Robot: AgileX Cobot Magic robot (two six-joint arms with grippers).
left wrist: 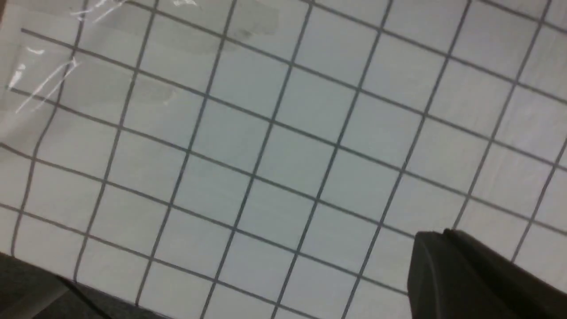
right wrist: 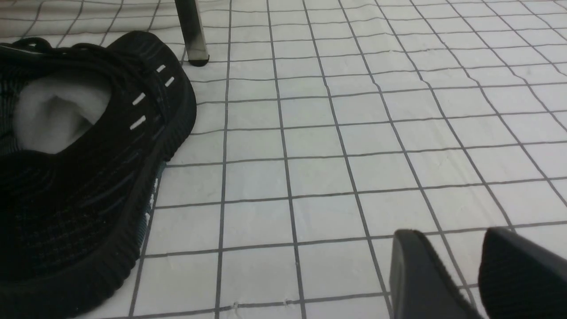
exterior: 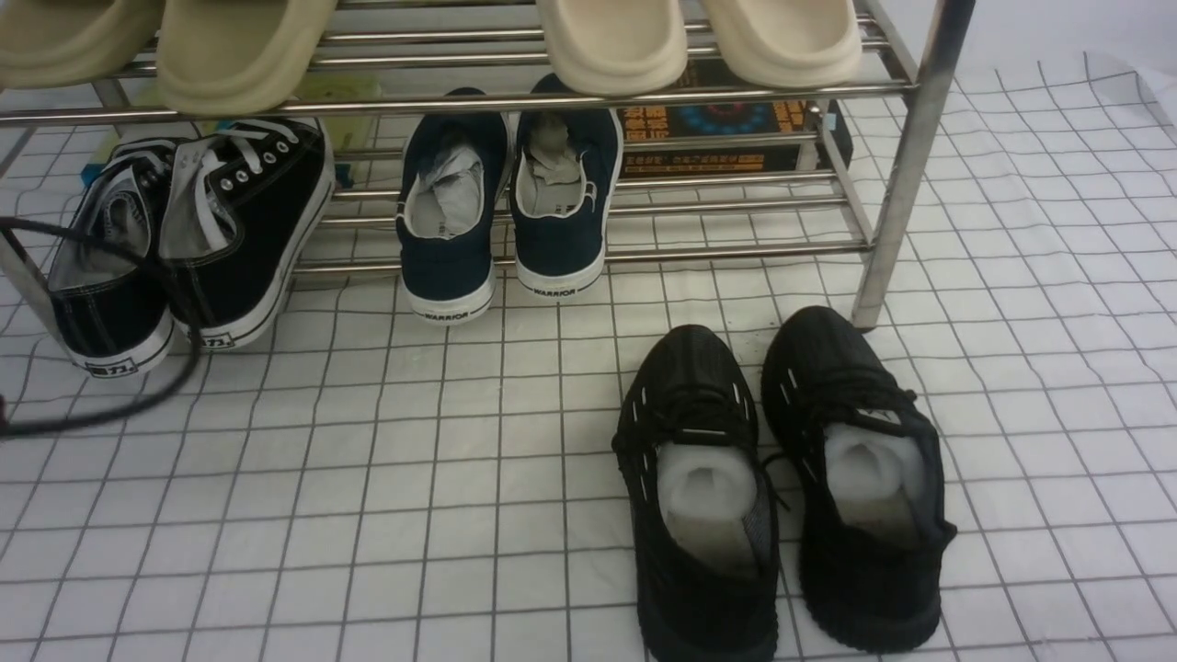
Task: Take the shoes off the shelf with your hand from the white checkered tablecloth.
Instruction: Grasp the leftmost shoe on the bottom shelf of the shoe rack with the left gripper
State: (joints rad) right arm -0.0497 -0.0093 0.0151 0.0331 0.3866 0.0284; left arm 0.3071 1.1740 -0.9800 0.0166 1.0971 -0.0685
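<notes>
Black knit sneakers (exterior: pixel 782 487) on the white checkered tablecloth (exterior: pixel 368 515): wrong pair.
Canvas shoes (exterior: pixel 193 239) sit at the left end of the shelf (exterior: pixel 906 165); grasp by a heel, mind the cable (exterior: pixel 101 416). The right gripper (right wrist: pixel 452 237) is slightly parted, empty; the left gripper (left wrist: pixel 460 274): shut, empty.

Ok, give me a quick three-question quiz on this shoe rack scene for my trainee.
1. True or false: the black knit sneakers lie on the shelf.
2. Which pair shares the lower tier with the navy WARRIOR pair? A: beige slippers. B: black canvas sneakers. C: black knit sneakers.
3. What does the right gripper hold?
Key: 1 false, they lie on the tablecloth; 2 B; 3 nothing.
</notes>
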